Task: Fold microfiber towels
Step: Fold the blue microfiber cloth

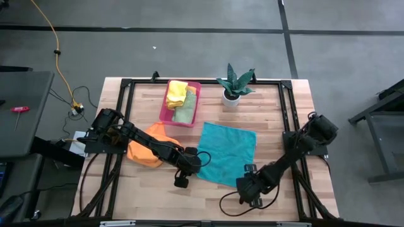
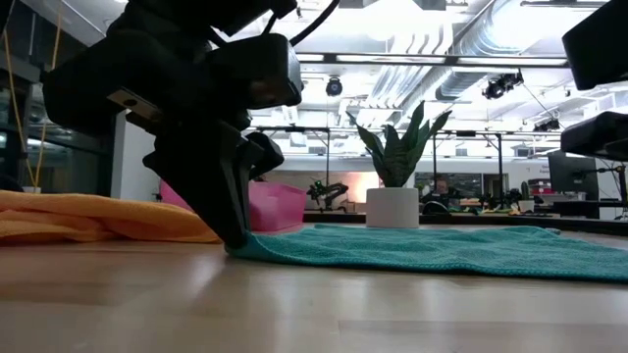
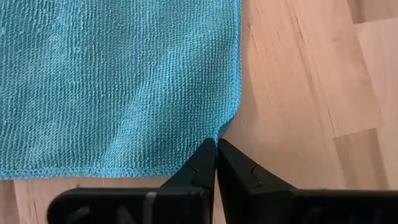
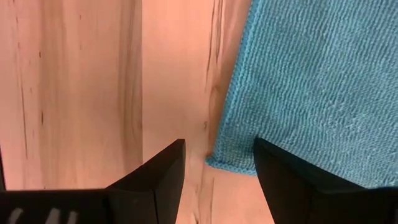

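High view: the teal microfiber towel [image 1: 225, 153] lies spread flat on the wooden desk [image 1: 145, 189], with a pincer at each of its two near corners, an arrangement that suits lifting one edge over for a first fold. The left pincer [image 1: 201, 161] is pressed down at the towel's left near corner; in the left wrist view its fingers [image 3: 202, 163] meet tip to tip exactly at the corner's hem, so it appears pinched shut on the cloth, though how much fabric is caught cannot be told. The right pincer [image 1: 247, 171] stands wide apart, its fingers [image 4: 163, 163] straddling the other near corner without touching it, seemingly poised to descend and close. An orange microfiber towel [image 1: 148, 149] lies bunched beside the left arm, awaiting its turn. The pink tray [image 1: 165, 114] at the far side of the desk holds a yellow towel [image 1: 177, 93] and a light green towel [image 1: 185, 111]. A potted plant [image 1: 234, 86] stands just beside the tray.
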`<state>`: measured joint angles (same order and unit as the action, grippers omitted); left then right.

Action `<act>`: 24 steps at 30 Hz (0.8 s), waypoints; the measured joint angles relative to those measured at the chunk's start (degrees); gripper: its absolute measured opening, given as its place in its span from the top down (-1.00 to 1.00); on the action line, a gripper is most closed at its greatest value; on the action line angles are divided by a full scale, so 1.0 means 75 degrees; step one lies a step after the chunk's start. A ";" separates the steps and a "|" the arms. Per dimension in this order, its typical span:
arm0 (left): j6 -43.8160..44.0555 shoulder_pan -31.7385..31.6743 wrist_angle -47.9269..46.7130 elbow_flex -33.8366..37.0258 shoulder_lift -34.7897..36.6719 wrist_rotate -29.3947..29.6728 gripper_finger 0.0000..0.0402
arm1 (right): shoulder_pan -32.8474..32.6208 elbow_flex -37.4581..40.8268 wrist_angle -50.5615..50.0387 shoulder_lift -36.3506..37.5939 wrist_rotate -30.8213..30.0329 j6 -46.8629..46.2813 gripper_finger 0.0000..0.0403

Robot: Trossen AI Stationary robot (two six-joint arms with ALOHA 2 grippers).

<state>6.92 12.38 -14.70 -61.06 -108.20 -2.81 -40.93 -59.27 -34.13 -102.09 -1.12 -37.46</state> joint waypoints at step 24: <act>0.0485 -0.0016 -0.0006 0.0000 0.0000 -0.0257 1.00 | -0.0270 0.0006 -0.0115 -0.0155 -0.0291 -0.0757 0.98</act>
<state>10.56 12.27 -14.75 -61.06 -108.20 -4.74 -42.96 -59.22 -34.99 -103.25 -3.30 -43.14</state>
